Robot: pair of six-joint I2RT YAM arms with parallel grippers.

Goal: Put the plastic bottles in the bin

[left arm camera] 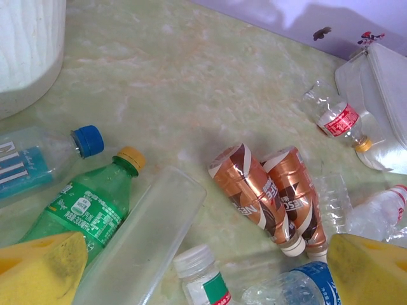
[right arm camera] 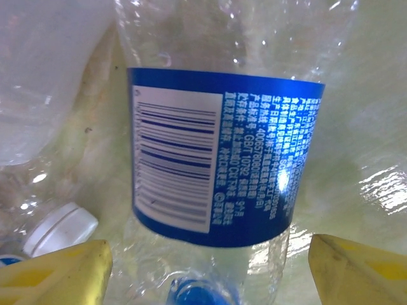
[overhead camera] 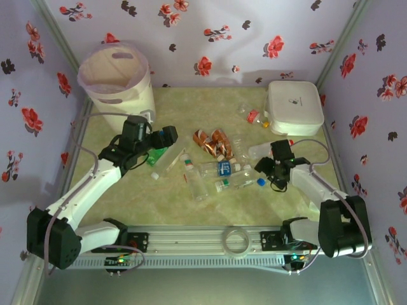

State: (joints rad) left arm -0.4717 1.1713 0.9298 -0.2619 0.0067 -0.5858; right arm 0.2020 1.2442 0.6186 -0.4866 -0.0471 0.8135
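Your right gripper [right arm camera: 206, 267] straddles the blue-label bottle [right arm camera: 216, 159] mid-frame, jaws apart — your left gripper [left arm camera: 203, 267] hangs wide open, green bottle [left arm camera: 82, 213] lower left.

bin [overhead camera: 117, 79]: far left corner of table [overhead camera: 191, 105]
box [overhead camera: 294, 107]: far right corner
plastic bottles [overhead camera: 219, 166]: mid-table, between them
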